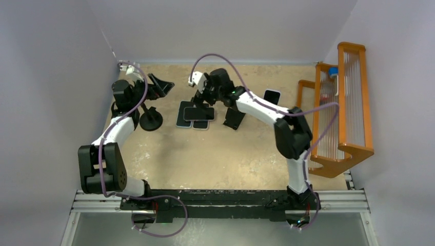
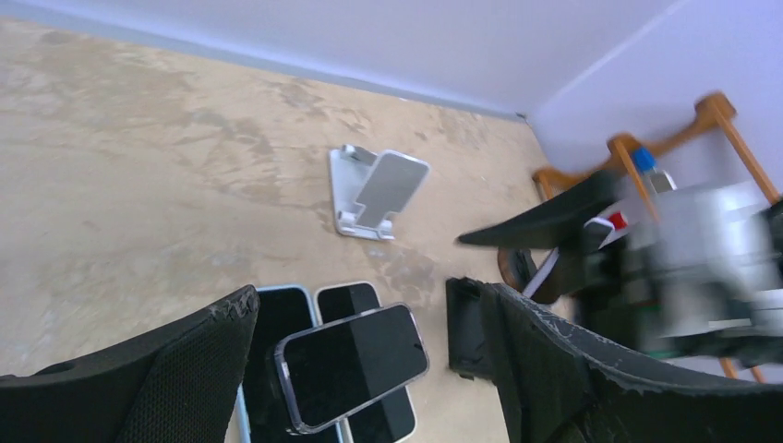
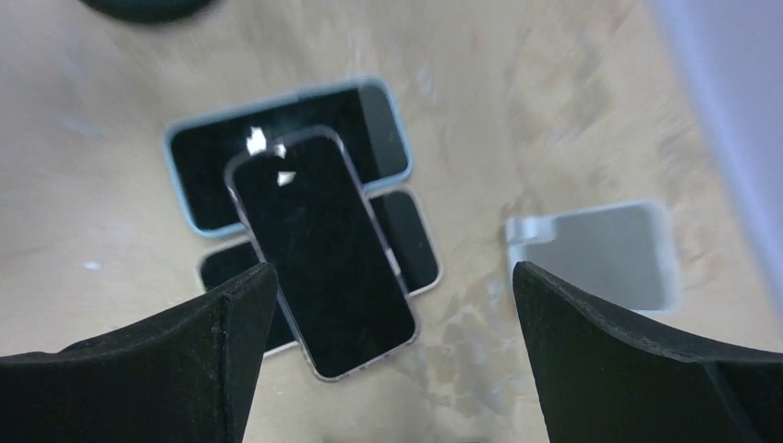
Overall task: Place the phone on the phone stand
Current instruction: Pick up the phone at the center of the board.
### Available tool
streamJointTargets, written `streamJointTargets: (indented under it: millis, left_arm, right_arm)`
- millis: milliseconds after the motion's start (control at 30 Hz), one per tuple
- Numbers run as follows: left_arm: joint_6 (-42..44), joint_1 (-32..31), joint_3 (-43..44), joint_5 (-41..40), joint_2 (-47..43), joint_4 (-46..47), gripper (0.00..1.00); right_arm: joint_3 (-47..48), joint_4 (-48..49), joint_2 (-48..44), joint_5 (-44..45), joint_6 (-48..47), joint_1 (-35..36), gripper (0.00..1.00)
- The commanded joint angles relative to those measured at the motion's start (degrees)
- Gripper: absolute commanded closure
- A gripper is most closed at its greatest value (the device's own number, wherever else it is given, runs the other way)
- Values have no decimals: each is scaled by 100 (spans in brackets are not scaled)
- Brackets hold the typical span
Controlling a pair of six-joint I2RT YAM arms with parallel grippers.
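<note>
Three phones lie stacked on the table. The top one, a dark phone in a clear case [image 3: 319, 245] [image 2: 351, 365] [image 1: 198, 114], rests crosswise on a blue-cased phone [image 3: 286, 148] and a white-edged phone [image 3: 414, 254]. My right gripper [image 3: 395, 272] [image 1: 201, 100] hovers open just above the pile, holding nothing. My left gripper [image 2: 369, 295] [image 1: 160, 86] is open and empty, raised to the left of the pile. A black phone stand [image 1: 234, 118] [image 2: 469, 323] sits right of the pile. A silver stand [image 2: 355, 194] [image 3: 600, 254] farther back carries a phone [image 1: 272, 96].
A black holder on a round base [image 1: 151, 121] stands left of the pile, below my left gripper. An orange wooden rack [image 1: 341, 113] fills the right side by the wall. Walls close the back and both sides.
</note>
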Motion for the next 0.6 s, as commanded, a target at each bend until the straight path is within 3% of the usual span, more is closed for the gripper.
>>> streamJointTargets:
  millis: [0,367,567]
  left_arm:
    - [-390,96,-197,-487,-425,86,12]
    - [-294,134,-35,-188,-378,-3,12]
    - [-344,156,-45,-86,-361,65,12]
  right_arm:
    - [581,-354,856,632,-286,94,1]
    - [1348,-787,1632,513,-571,249,1]
    - [1529,-1350,1725,-59,-600,259,1]
